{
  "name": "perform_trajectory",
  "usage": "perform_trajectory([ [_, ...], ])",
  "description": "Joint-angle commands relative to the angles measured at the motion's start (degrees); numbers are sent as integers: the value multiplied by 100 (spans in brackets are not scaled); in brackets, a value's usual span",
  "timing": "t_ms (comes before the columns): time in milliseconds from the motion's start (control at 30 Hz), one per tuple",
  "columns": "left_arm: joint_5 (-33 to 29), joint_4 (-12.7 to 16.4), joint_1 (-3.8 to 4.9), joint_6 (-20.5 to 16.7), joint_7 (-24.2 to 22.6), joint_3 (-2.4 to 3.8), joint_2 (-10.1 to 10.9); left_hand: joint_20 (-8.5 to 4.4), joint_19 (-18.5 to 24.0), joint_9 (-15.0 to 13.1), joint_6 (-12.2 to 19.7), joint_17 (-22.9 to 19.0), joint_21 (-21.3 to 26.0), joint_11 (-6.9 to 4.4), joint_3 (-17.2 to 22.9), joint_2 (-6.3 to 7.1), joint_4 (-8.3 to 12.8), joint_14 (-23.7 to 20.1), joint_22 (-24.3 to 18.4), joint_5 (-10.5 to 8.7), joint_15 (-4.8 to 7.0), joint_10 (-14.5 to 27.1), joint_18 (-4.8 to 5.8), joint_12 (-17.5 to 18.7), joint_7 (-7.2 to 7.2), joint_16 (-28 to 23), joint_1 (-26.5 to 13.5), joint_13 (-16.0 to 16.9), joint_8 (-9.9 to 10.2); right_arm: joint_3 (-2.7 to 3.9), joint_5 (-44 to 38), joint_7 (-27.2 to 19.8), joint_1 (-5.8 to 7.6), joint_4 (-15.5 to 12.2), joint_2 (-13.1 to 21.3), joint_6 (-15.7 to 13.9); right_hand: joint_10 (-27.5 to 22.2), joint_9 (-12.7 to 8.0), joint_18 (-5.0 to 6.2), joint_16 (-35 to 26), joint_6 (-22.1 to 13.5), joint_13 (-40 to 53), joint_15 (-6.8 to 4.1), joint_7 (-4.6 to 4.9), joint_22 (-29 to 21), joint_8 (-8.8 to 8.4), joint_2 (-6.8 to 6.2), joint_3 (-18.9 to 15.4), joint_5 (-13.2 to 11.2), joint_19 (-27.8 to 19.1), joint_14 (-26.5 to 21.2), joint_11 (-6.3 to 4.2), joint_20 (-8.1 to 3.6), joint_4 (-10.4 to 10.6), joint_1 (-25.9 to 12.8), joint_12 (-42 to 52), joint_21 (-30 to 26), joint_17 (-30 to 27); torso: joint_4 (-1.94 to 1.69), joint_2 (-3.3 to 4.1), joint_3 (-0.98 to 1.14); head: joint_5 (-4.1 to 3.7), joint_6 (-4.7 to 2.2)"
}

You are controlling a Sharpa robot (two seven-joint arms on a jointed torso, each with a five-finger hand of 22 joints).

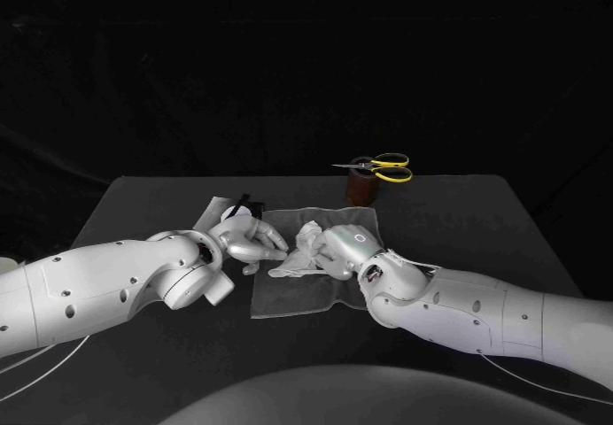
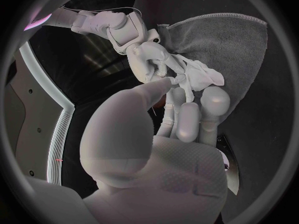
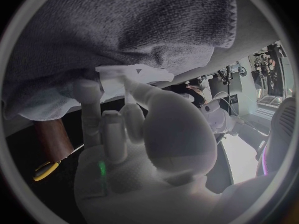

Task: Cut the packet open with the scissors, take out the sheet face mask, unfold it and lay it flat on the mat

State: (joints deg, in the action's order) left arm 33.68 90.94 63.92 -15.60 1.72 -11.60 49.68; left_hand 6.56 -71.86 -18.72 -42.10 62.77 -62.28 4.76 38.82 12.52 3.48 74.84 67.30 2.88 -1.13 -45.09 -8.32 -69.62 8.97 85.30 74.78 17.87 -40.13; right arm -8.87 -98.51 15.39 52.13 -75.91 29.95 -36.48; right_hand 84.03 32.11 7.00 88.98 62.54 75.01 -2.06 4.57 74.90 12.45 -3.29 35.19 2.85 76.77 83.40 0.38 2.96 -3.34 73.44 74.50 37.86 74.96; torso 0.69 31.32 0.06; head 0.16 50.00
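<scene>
A crumpled white sheet mask lies bunched over the left part of the grey mat, between my two hands. My left hand reaches for the sheet mask from the left. From the right, my right hand holds the folds; its fingers lie on the sheet mask above the mat. My right hand is also seen across the mat. The opened packet lies behind my left hand, partly hidden. Yellow-handled scissors lie across the top of a brown holder.
The scissors holder stands just beyond the mat's far right corner; the scissors' handle and the holder also show. Dark tabletop surrounds the mat, with room to the right and at the front.
</scene>
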Motion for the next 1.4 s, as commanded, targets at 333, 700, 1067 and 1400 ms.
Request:
perform_trajectory([
  [333,1074,-325,-37,-212,-214,-10,-380,4,132,116,206,-218,218,48,-82,120,-137,-92,-183,-20,-33,82,67,124,50,-30,-208,-51,160,23,-89,-32,-1,-72,67,-405,257,238,58,62,133,653,-170,-75,506,251,13,211,-9,91,633,-97,-44,-8,-145,127,204,1428,-1,5,-5,5,0],
  [700,3080,-693,-208,-546,406,-16,-888,-115,-516,146,-329,1065,-623,-152,-1313,285,-607,724,464,-11,132,-391,261,-195,-176,240,-377,117,-64,42,325,-249,9,-410,312,-145,167,240,102,-44,-473,515,-72,111,393,-2,-358,18,69,-81,563,46,5,18,-430,-133,-290,1238,13,5,11,15,0],
  [1067,3509,-826,-341,-521,919,-15,-1064,-169,-711,172,-375,1485,-949,-188,-1541,212,-707,953,725,-9,175,-459,333,-232,-202,311,-136,185,-51,43,349,-337,11,-308,275,63,62,-137,145,-92,-1140,460,158,386,292,-647,-938,-799,71,-220,515,300,222,146,-664,-250,-630,1148,-3,-1,5,-24,0],
  [1400,3534,-816,-360,-541,935,-11,-1106,-168,-735,207,-359,1638,-1020,-178,-1445,122,-662,1026,786,-8,169,-449,347,-269,-184,332,157,252,-2,42,276,-417,9,7,66,35,66,-196,150,-67,-925,495,146,355,307,-629,-851,-975,13,-184,531,277,238,130,-475,-180,-544,1187,-20,26,-4,-26,0],
])
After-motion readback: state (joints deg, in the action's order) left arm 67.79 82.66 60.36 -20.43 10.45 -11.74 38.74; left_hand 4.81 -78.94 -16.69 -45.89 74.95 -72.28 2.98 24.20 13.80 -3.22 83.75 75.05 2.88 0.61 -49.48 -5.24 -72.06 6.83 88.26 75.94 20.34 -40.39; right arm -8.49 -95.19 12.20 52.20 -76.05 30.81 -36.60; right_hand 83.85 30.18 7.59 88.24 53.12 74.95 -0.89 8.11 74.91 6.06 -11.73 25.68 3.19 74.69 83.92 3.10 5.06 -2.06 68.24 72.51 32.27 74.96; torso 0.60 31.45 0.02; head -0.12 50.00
